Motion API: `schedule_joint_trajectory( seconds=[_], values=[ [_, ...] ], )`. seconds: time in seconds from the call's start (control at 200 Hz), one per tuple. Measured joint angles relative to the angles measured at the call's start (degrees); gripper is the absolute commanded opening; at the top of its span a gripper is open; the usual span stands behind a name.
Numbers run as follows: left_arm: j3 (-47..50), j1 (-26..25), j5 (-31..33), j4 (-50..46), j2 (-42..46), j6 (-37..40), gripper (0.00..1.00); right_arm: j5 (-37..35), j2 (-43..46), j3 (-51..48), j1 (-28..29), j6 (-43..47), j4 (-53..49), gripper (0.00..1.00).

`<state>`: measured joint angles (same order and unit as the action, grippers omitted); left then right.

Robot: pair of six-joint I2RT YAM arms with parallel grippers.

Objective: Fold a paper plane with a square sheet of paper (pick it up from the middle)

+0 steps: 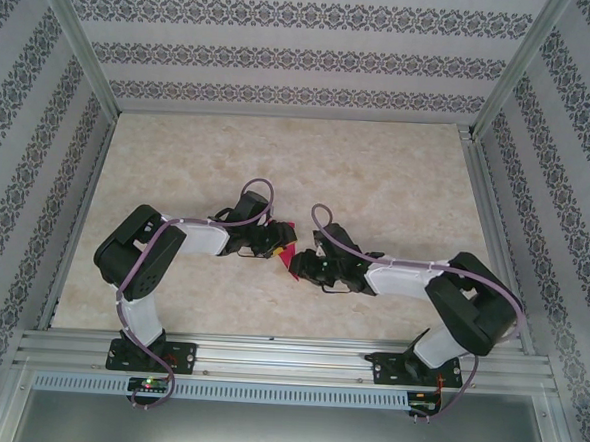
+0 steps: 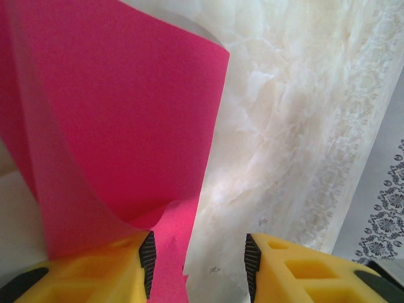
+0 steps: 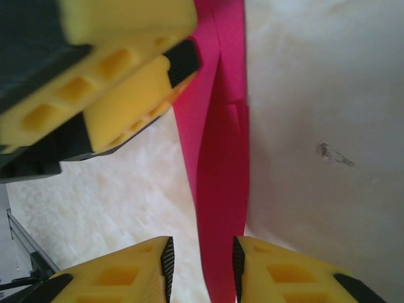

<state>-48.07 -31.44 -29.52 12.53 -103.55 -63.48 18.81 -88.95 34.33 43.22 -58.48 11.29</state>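
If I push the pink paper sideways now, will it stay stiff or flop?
Probably flops: the pink paper bows in a broad curve beside the left gripper. Likely light and easily creased: at the right gripper it looks thin, already folded.

My two arms meet nose to nose at the middle of the table (image 1: 378,176). The pink sheet (image 1: 286,253) stands on edge between them, so nothing passes straight across. Ahead of my left gripper (image 2: 199,252) the sheet walls off the front and left. To the right, bare table runs free to the patterned wall (image 2: 385,214). The sheet rises through the open gap of my right gripper (image 3: 202,252), and the left gripper's fingers (image 3: 126,82) crowd in just beside it. Right of the sheet the table is free. The far half lies open up to the back wall (image 1: 285,60).
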Motion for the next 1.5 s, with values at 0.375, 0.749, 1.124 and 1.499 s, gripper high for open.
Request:
schedule_joint_trajectory(
  seconds=[0.375, 0.749, 1.124, 1.499],
  values=[
    [0.17, 0.00, -0.02, 0.17, 0.07, 0.02, 0.45, 1.66, -1.75, 0.00, -0.02, -1.20, 2.73, 0.27],
    [0.24, 0.00, -0.02, 0.17, 0.11, 0.04, 0.45, 1.75, -1.75, 0.00, -0.39, 0.20, 2.73, 0.20],
    [0.87, -0.02, 0.00, 0.15, 0.66, 0.04, 0.45, 3.32, -2.34, 0.26, 0.22, 6.71, -0.13, 0.16],
    [0.87, -0.07, 0.00, 0.07, 0.68, 0.04, 0.45, 0.50, -3.85, 3.32, 3.56, 13.51, -7.34, 0.14]
  ],
)
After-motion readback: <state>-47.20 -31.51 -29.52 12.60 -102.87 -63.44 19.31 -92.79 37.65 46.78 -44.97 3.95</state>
